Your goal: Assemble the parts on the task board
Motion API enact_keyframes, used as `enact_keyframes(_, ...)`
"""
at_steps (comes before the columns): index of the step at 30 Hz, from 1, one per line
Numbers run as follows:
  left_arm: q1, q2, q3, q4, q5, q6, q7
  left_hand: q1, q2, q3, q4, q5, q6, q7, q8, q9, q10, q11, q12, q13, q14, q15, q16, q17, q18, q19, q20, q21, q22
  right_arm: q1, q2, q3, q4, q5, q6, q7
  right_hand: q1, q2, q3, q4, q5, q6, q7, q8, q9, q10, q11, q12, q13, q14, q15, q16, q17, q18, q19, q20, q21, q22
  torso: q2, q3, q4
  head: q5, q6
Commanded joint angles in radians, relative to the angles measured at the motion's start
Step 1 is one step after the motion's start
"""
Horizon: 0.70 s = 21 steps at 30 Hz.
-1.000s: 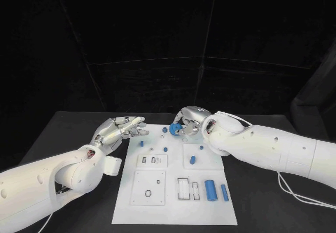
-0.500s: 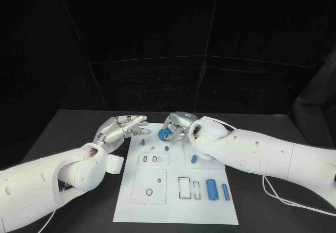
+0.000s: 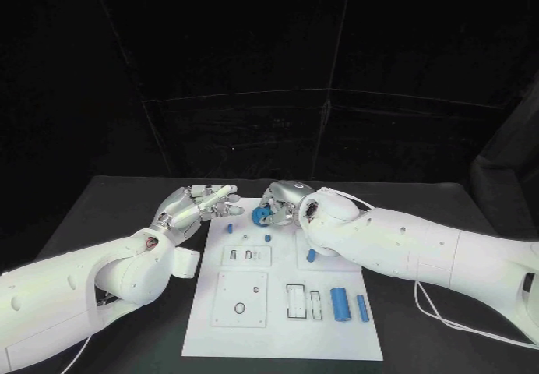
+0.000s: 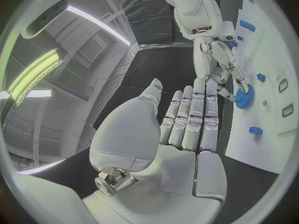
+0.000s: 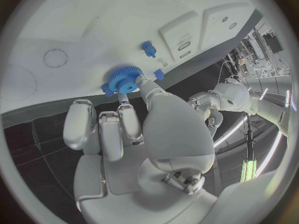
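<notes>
Early in assembly: gear in hand, most parts loose.
Head: right hand (image 3: 283, 204) pinches blue gear (image 3: 263, 216) over task board (image 3: 281, 343) far end; cylinders (image 3: 338, 303) lie unplaced. Left wrist: left hand (image 4: 187, 129) flat, empty, beside board. Right wrist: gear (image 5: 123, 80) at fingertips above board, not seated.

The toothed blue gear (image 5: 126, 81) looks like matt plastic, the task board (image 3: 281, 327) smooth white, the table (image 3: 112, 210) matt black.

A blue toothed gear (image 3: 263, 216) is held roughly flat over the white task board's (image 3: 281, 335) far end; small blue parts (image 3: 338, 303) lie scattered below.
</notes>
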Motion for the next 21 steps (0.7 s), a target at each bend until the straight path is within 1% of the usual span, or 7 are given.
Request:
enact_keyframes(1, 0.002, 0.002, 0.001, 0.001, -0.001, 0.018, 0.000, -0.002, 0.010, -0.001, -0.007, -0.006, -0.003, 0.005, -0.005, -0.001, 0.000, 0.006, -0.005, -0.001, 0.003, 0.005, -0.003, 0.001, 0.016, 0.009, 0.001, -0.006, -0.002, 0.001, 0.004, -0.001, -0.008, -0.005, 0.015, -0.001, -0.039, -0.038, -0.043, 0.023, -0.023, -0.055, 0.014, -0.034, -0.006, -0.030, 0.010, -0.031, -0.029, 0.081, 0.016, 0.008, 0.142, -0.019, -0.001, 0.015, -0.002, -0.003, 0.000, -0.0003, 0.0001, -0.002, 0.001)
enact_keyframes(3, 0.002, 0.001, 0.001, 0.001, -0.001, 0.018, -0.001, -0.002, 0.010, -0.001, -0.007, -0.006, -0.003, 0.005, -0.005, -0.001, 0.000, 0.006, -0.005, -0.001, 0.003, 0.005, -0.003, 0.001, 0.016, 0.009, 0.001, -0.006, -0.002, 0.000, 0.005, -0.001, -0.010, -0.005, 0.024, 0.001, -0.063, -0.051, -0.078, 0.047, -0.033, -0.069, 0.020, -0.042, -0.004, -0.037, 0.016, -0.038, -0.038, 0.082, 0.022, 0.009, 0.147, -0.018, -0.003, 0.021, -0.002, -0.005, 0.000, -0.0005, 0.0004, -0.001, 0.000)
enact_keyframes(4, 0.002, 0.001, 0.001, 0.000, -0.001, 0.018, -0.001, -0.002, 0.010, -0.001, -0.007, -0.006, -0.003, 0.005, -0.005, -0.001, 0.000, 0.006, -0.005, -0.001, 0.003, 0.005, -0.003, 0.001, 0.016, 0.009, 0.001, -0.006, -0.002, 0.000, 0.006, -0.001, -0.011, -0.005, 0.029, 0.002, -0.075, -0.055, -0.104, 0.068, -0.027, -0.074, 0.023, -0.045, -0.003, -0.042, 0.020, -0.042, -0.043, 0.083, 0.025, 0.011, 0.151, -0.018, -0.003, 0.025, -0.002, -0.005, 0.000, -0.0005, 0.0004, -0.001, 0.000)
enact_keyframes(6, 0.002, 0.001, 0.001, 0.000, -0.001, 0.018, -0.001, -0.002, 0.010, -0.001, -0.007, -0.006, -0.003, 0.005, -0.005, -0.001, 0.000, 0.006, -0.005, -0.001, 0.003, 0.005, -0.003, 0.001, 0.016, 0.009, 0.001, -0.006, -0.002, 0.000, 0.006, -0.001, -0.011, -0.005, 0.035, 0.002, -0.078, -0.054, -0.141, 0.097, -0.019, -0.076, 0.026, -0.047, -0.001, -0.046, 0.022, -0.043, -0.046, 0.083, 0.029, 0.013, 0.156, -0.018, -0.002, 0.029, -0.002, -0.003, 0.000, -0.0007, 0.0000, -0.001, 0.000)
enact_keyframes(14, 0.002, -0.001, 0.001, 0.001, -0.001, 0.019, -0.004, -0.002, 0.010, -0.001, -0.007, -0.006, -0.003, 0.005, -0.005, -0.001, 0.000, 0.006, -0.005, -0.001, 0.003, 0.005, -0.003, 0.001, 0.016, 0.009, 0.001, -0.006, -0.002, 0.000, -0.007, -0.001, 0.000, -0.004, 0.035, 0.002, -0.064, -0.035, -0.177, 0.133, -0.012, -0.058, 0.022, -0.037, 0.002, -0.040, 0.021, -0.033, -0.037, 0.083, 0.028, 0.013, 0.158, -0.018, -0.001, 0.030, 0.001, 0.001, 0.000, -0.0002, -0.0004, -0.002, -0.001)
enact_keyframes(17, 0.002, -0.002, 0.001, 0.001, -0.001, 0.019, -0.004, -0.002, 0.010, -0.001, -0.007, -0.006, -0.003, 0.005, -0.005, -0.001, 0.000, 0.006, -0.005, -0.001, 0.003, 0.005, -0.003, 0.001, 0.016, 0.009, 0.001, -0.006, -0.002, 0.000, -0.020, -0.001, 0.011, 0.001, -0.005, 0.011, -0.065, -0.026, -0.186, 0.147, 0.002, -0.053, 0.021, -0.034, 0.002, -0.037, 0.019, -0.029, -0.034, 0.083, 0.027, 0.013, 0.158, -0.018, 0.000, 0.029, 0.001, 0.001, 0.000, -0.0002, -0.0002, -0.002, -0.001)
enact_keyframes(21, 0.002, -0.005, 0.001, 0.001, -0.001, 0.019, -0.004, -0.002, 0.010, -0.001, -0.007, -0.006, -0.003, 0.005, -0.005, -0.001, 0.000, 0.006, -0.005, -0.001, 0.003, 0.005, -0.003, 0.001, 0.016, 0.009, 0.001, -0.006, -0.002, 0.000, -0.062, -0.001, 0.047, 0.046, -0.127, 0.076, -0.046, -0.010, -0.192, 0.153, 0.053, -0.041, 0.016, -0.027, 0.003, -0.021, 0.015, -0.010, -0.014, 0.084, 0.024, 0.015, 0.162, -0.019, 0.003, 0.026, 0.005, 0.007, 0.000, 0.0012, -0.0025, -0.001, 0.001)
